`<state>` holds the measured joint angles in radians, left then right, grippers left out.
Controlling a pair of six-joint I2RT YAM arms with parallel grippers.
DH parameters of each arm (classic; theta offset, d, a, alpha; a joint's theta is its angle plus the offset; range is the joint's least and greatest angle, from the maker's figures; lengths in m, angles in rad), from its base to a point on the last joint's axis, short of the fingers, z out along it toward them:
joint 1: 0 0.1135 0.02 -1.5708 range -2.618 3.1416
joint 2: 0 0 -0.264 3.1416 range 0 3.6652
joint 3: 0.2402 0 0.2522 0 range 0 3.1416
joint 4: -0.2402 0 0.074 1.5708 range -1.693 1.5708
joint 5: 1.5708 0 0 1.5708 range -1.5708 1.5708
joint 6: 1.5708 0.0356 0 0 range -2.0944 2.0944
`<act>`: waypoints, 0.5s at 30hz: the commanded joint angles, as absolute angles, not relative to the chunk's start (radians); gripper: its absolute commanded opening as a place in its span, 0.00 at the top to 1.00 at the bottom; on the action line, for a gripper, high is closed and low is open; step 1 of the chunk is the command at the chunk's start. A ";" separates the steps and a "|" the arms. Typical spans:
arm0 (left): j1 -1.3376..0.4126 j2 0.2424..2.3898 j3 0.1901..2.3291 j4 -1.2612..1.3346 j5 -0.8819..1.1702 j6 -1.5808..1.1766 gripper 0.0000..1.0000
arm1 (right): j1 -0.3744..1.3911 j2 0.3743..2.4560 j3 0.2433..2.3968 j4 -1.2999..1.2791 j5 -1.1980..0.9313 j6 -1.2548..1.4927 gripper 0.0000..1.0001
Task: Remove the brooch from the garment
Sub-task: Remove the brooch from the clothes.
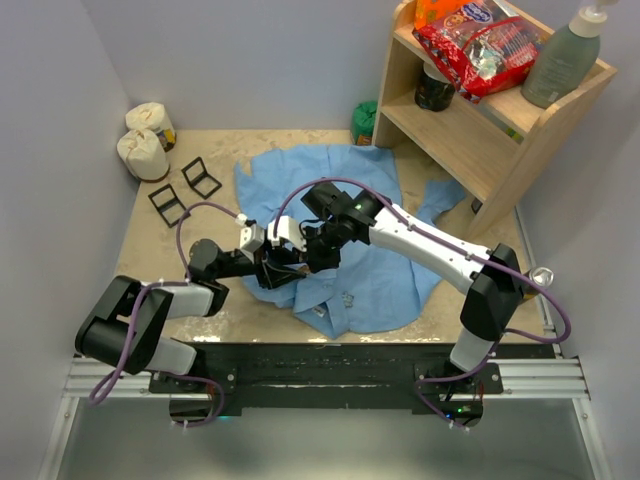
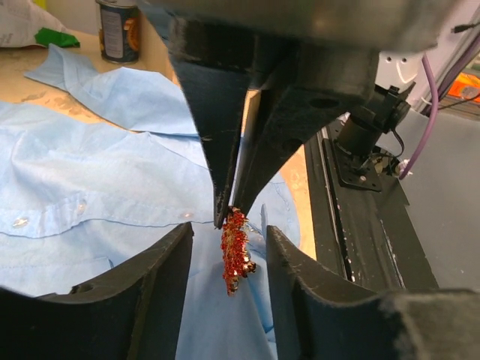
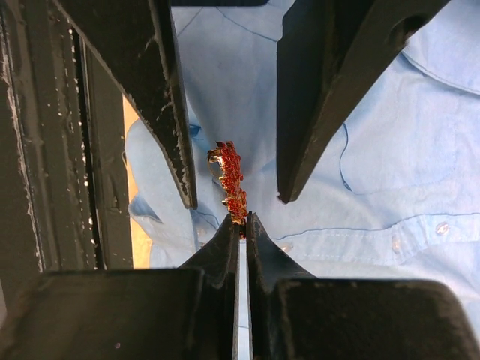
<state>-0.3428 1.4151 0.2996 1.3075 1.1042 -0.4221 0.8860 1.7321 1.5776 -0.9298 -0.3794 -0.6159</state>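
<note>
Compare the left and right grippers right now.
The right gripper is shut on the brooch; the left gripper is open, fingers flanking it without touching. The right gripper's arm stretches across the garment; the left gripper's is folded short. Both meet above the garment.

brooch (image 2: 235,255) tip hidden, garment (image 1: 390,285) — partly covered

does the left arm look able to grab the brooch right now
Probably yes. The left tool is open and straddles the brooch, which hangs from the shut tips of the right tool. Nothing shows between its fingers and the brooch.
</note>
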 commanded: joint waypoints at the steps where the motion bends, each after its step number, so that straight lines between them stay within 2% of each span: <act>1: -0.362 1.390 0.322 1.689 1.120 -0.359 0.55 | 0.882 1.729 1.640 -0.939 -0.436 -0.604 1.00; 7: -0.365 1.394 0.333 1.675 1.101 -0.367 0.64 | 0.884 1.738 1.640 -0.940 -0.437 -0.604 1.00; 15: -0.365 1.394 0.339 1.721 1.098 -0.419 0.64 | 0.884 1.740 1.609 -0.916 -0.397 -0.601 1.00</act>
<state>-0.3614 1.4105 0.3084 1.3075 1.1110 -0.4034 0.8833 1.7378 1.5929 -0.9310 -0.3901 -0.6140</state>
